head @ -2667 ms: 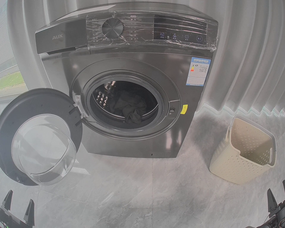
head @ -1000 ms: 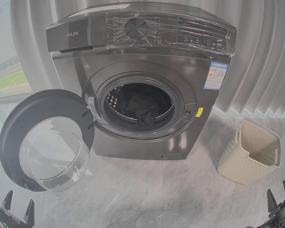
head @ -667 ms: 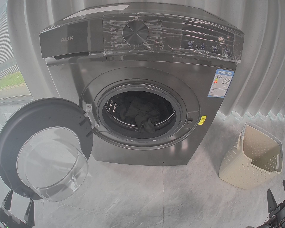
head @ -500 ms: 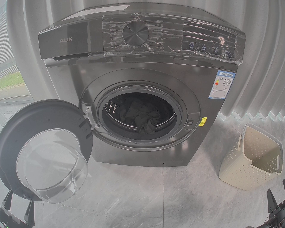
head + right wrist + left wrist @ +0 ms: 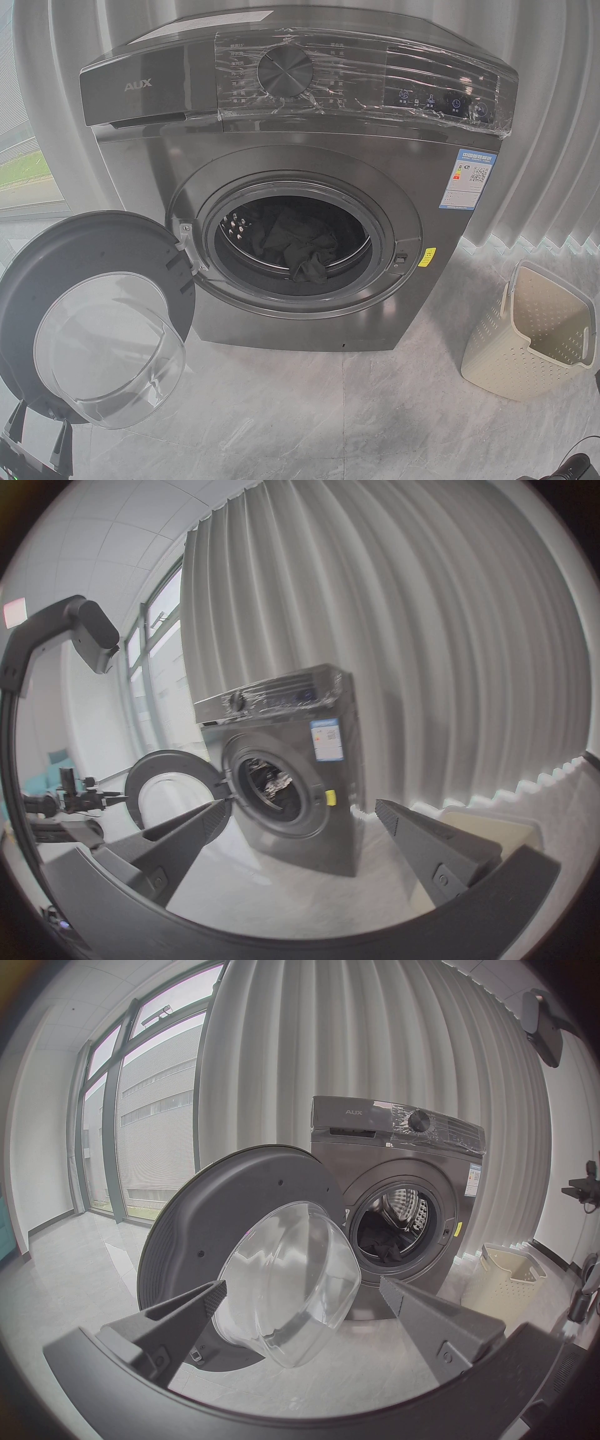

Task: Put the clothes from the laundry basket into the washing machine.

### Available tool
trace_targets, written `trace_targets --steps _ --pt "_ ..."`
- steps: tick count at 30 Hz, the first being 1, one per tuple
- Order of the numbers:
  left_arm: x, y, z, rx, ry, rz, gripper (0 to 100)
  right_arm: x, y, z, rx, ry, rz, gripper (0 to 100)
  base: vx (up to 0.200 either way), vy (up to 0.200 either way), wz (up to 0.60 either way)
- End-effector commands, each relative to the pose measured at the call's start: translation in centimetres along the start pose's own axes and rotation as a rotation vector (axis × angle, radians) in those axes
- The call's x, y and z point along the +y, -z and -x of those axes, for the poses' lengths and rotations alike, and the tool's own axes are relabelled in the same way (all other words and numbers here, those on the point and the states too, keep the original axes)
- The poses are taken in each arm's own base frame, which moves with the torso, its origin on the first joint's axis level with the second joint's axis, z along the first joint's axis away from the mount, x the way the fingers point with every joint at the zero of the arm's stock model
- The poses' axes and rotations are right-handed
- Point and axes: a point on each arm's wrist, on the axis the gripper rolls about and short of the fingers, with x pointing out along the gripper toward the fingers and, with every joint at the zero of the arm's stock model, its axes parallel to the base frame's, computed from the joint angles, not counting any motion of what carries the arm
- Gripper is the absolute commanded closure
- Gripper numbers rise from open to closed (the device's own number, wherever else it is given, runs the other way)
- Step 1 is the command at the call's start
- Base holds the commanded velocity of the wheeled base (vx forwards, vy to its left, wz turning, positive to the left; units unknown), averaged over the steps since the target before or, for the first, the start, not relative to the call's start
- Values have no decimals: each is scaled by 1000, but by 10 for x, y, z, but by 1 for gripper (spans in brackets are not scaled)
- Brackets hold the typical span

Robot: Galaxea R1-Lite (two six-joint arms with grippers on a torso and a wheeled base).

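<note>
Black and splayed wide, my left gripper (image 5: 301, 1286) hangs left of the washing machine (image 5: 300, 137), facing its swung-open door (image 5: 81, 250); dark clothes (image 5: 300, 247) lie in the drum (image 5: 236, 225); the cream laundry basket (image 5: 500, 350) stands to the machine's right, my right gripper (image 5: 300, 808) near it, likewise splayed wide.

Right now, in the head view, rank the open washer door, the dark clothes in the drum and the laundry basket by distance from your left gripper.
From the left gripper, nearest first:
1. open door, directly in front of it, on the left.
2. dark clothes, inside the drum, at the centre.
3. laundry basket, standing at the far right.
</note>
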Motion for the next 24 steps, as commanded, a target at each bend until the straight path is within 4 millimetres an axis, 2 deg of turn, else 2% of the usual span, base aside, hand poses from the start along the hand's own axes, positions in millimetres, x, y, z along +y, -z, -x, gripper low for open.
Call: trace_targets --steps 1,3,5,6,7,9,10,15,19,20,24 --pt "0 5 0 7 -1 2 0 2 -12 -126 388 -474 -186 0 0 0 0" --pt "0 5 0 7 -1 0 0 11 -2 -151 435 -543 -190 0 0 0 0" --pt "0 5 0 5 0 0 0 20 10 -169 484 -586 -196 0 0 0 0" --pt "0 5 0 7 0 0 0 20 11 -170 489 -588 -197 0 200 0 0" --pt "0 5 0 5 0 2 0 30 22 -184 524 -630 -199 0 200 0 0" --pt "0 5 0 5 0 2 0 34 27 -189 541 -646 -200 0 200 0 0" --pt "0 5 0 7 0 2 0 45 41 -201 583 -681 -202 0 200 0 0" --pt "0 5 0 5 0 3 0 63 63 -228 645 -688 -234 0 200 0 0" --pt "0 5 0 5 0 2 0 74 77 -251 649 -676 -279 0 0 0 0" --pt "0 5 0 5 0 2 0 74 77 -251 649 -676 -279 0 0 0 0" --pt "0 5 0 5 0 0 0 90 97 -274 659 -661 -320 0 0 0 0"
